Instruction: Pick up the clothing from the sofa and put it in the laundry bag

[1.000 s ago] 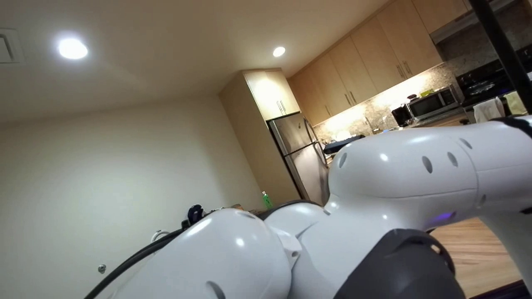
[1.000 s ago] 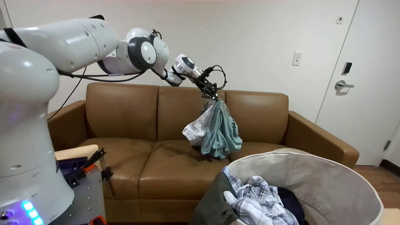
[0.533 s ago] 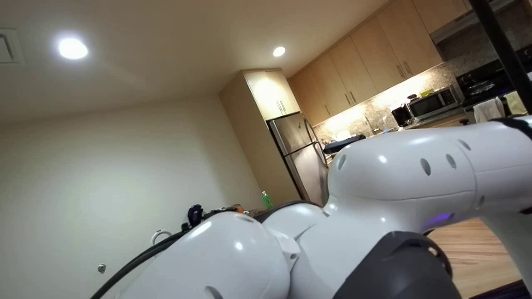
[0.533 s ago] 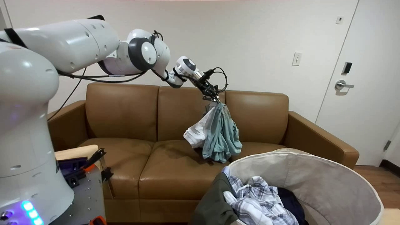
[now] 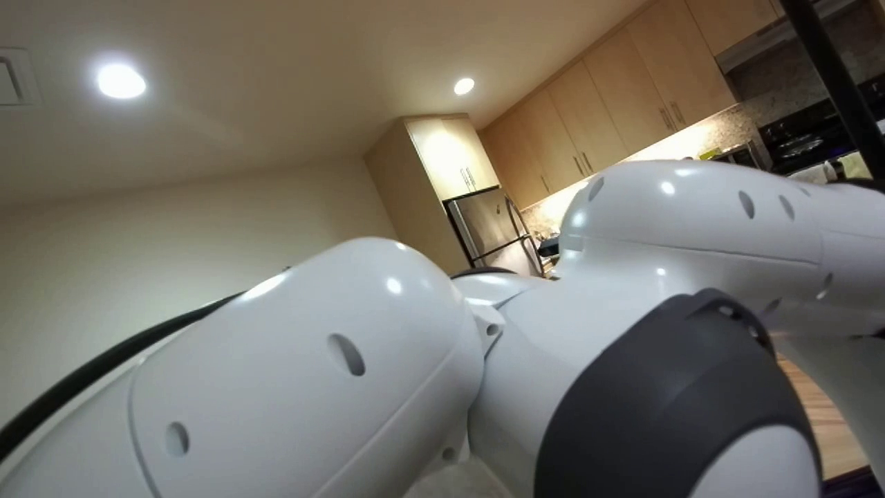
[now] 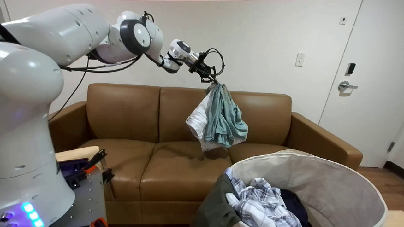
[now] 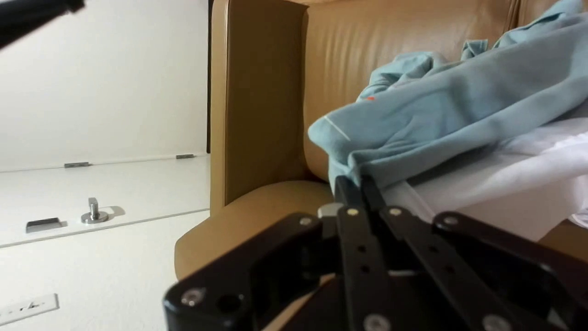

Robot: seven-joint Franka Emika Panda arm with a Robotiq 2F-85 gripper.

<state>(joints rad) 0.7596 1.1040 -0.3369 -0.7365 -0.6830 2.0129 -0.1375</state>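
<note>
- Laundry bag (image 6: 334, 186): foreground of an exterior view; wide mouth upward, grey lining showing, lower body out of frame. Risk: a hem carried in too low would probably catch the rim, fold outside, or shift the bag.
- Contents: plaid cloth (image 6: 263, 205) and dark navy cloth (image 6: 293, 203), heaped to one side; a dark olive panel or garment (image 6: 216, 203) at that edge, which of these cannot be told. Risk: anything released onto this heap may slide outward over the rim.
- Robot arm (image 6: 66, 34): outstretched at height. Risk: at such reach, a quick turn would likely set a hanging load swinging.
- Gripper (image 7: 358, 186): drawn narrow, pinching the clothing (image 6: 224, 116) in its very tips. Risk: the bite looks small; a swing or snag could pull fabric free.
- Clothing: hanging limp from the gripper, apart from the bag and not over its mouth. Pickup judged complete, deposit outstanding. Blue-green and white fabric; whether one piece or two cannot be told. Risk: if two, the white may be poorly caught and fall short of the bag.
- Sofa (image 6: 176, 179): directly behind the clothing; the hem appears clear of the seat. Risk: a dip on the way across would likely drag cloth along the seat or armrest.
- Wall (image 6: 252, 47) and door (image 6: 372, 107): well behind; no hazard identified.
</note>
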